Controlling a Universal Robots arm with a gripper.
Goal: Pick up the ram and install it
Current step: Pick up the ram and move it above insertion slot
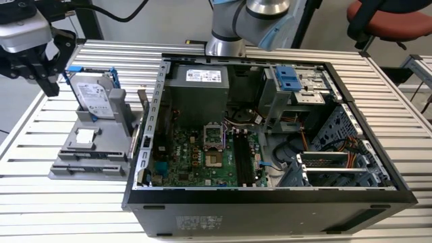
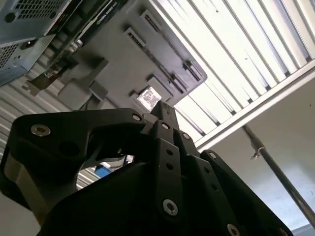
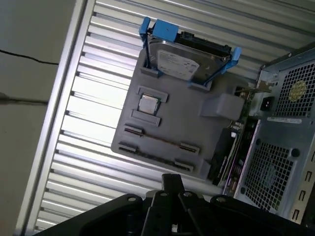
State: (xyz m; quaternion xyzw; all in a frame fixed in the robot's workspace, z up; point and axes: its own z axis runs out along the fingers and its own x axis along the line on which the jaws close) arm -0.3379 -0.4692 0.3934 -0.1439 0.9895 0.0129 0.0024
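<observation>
— Where is the ram sitting?

— I'm taking the thin strip on edge in a holder (image 3: 182, 118) slot, opposite the drive (image 3: 187, 61), for the ram (image 3: 158, 140). The pincer (image 3: 172, 181) is hovering near the holder, looking pinched closed and carrying nothing.

— How is it handling?

— I'm judging it light, stiff and brittle, best held by the long edges, off the chips. The first wrist view is giving me that slot, and the exterior view is giving me the open case (image 1: 270, 207).

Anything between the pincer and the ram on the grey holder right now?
Nothing visible does. In the first wrist view the ram stands edge-up in a slot of the grey holder, with bare space between it and the pincer. The hard drive sits at the holder's other end, apart from it.
</observation>
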